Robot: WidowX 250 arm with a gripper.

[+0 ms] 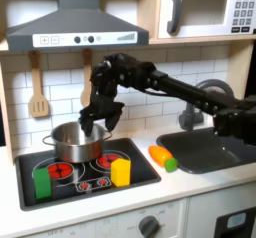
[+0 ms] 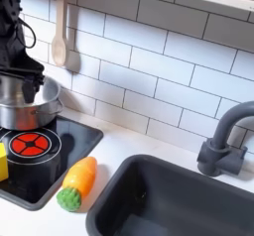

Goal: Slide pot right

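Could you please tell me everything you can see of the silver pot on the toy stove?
The pot is shiny silver metal, round and short-walled with a rolled rim. It stands upright on the black stovetop, on the back burner at the first exterior view's left. The gripper reaches down at its rim; the fingers are open and do not pinch it. In the second exterior view the pot sits behind a red burner.

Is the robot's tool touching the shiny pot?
Touching. In the first exterior view the tool reaches down onto the rim of the pot with no gap; the second exterior view shows the tool at the pot too.
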